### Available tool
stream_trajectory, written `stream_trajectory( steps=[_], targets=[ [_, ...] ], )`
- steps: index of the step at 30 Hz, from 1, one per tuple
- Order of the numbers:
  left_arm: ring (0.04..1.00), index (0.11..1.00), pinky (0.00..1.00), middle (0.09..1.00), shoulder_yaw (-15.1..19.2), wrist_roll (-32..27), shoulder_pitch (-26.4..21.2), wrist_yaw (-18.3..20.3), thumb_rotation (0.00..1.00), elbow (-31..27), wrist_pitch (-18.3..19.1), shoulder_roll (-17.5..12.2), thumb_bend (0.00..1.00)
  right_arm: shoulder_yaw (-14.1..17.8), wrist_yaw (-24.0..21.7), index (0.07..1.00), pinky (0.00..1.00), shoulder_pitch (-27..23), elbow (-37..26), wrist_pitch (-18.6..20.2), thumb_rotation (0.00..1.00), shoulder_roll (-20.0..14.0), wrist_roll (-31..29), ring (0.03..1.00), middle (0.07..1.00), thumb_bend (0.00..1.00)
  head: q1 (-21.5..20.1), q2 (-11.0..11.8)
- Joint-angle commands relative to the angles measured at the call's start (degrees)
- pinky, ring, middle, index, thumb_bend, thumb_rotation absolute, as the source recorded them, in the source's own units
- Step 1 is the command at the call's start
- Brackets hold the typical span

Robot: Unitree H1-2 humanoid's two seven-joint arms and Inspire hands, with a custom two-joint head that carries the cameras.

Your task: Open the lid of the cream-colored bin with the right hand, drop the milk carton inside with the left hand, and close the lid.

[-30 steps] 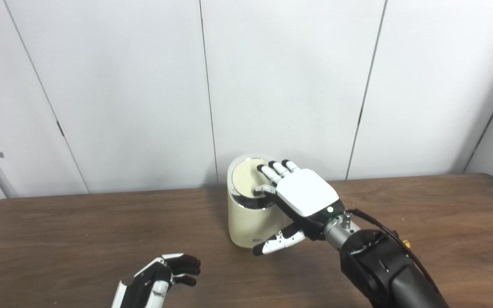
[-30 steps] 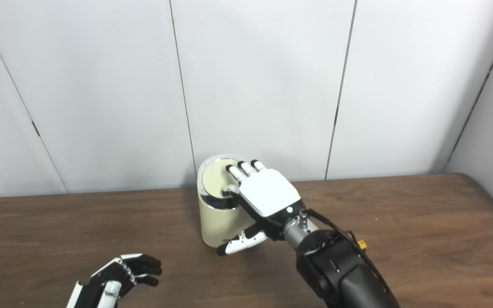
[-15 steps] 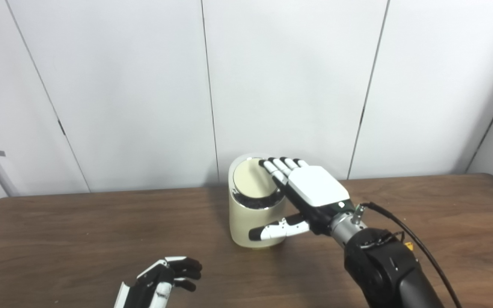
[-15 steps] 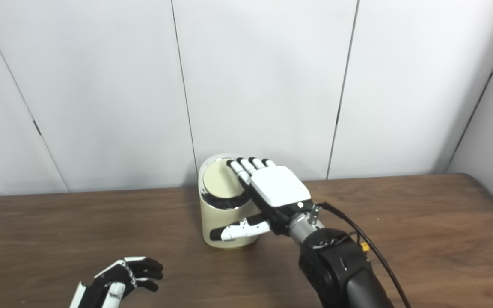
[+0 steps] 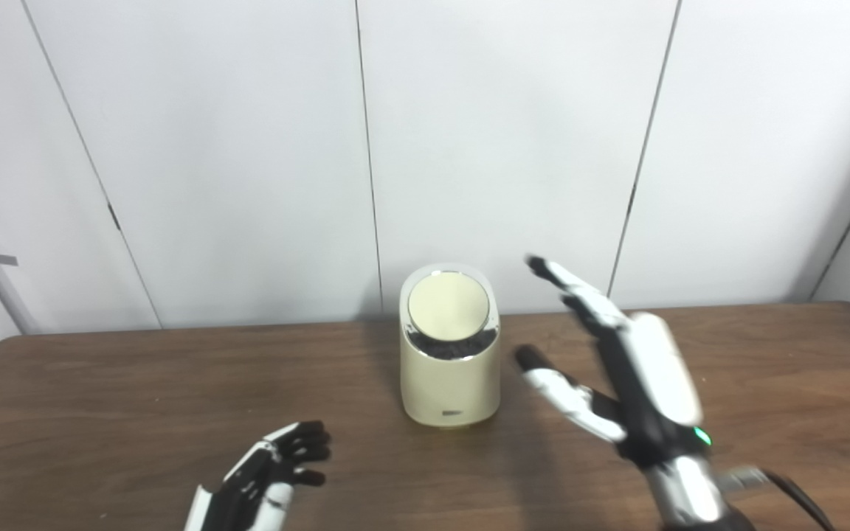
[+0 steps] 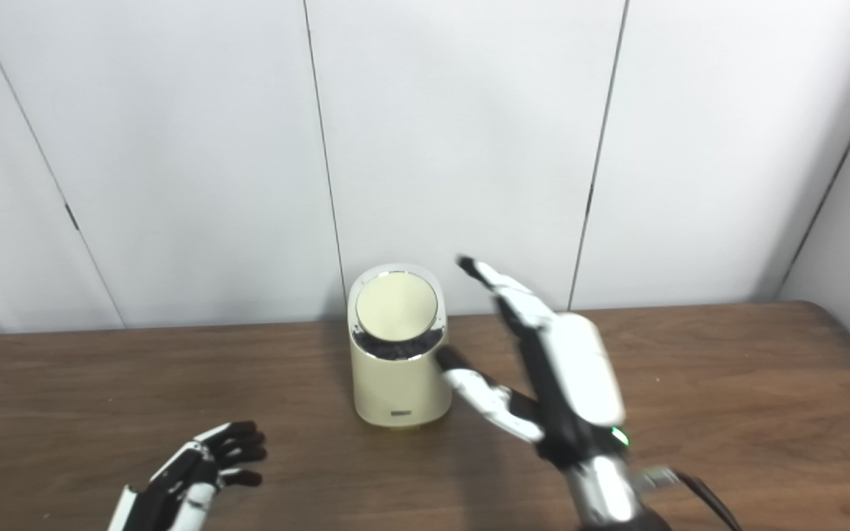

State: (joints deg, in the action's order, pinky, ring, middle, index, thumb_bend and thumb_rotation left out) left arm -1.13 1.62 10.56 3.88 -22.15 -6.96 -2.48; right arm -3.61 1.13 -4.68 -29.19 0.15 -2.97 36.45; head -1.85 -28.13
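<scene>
Left eye view shows the cream-colored bin (image 5: 449,369) standing upright near the far edge of the surface (image 5: 100,398), close to its middle, its long axis vertical and its round lid (image 5: 448,306) seemingly shut. The right robot hand (image 5: 617,361) hangs just beside the bin on its right, apart from it, fingers spread and holding nothing, blurred. The left robot hand (image 5: 270,472) sits near the front edge, fingers loosely curled, empty, well apart from the bin. No milk carton is visible. The right robot hand is clearly farther from the lid than before.
</scene>
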Motion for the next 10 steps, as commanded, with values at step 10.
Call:
stream_trajectory(
  steps=[10],
  targets=[
    [0.741,0.754,0.65,0.758,2.7,-2.6,-1.1,-2.7,0.36,-2.1,-1.8,1.1,0.14,2.9,9.3,0.707,0.58,13.9,3.8,-16.0,0.31,1.7,-16.6,0.691,0.726,0.24,0.8,-0.1]
  ],
)
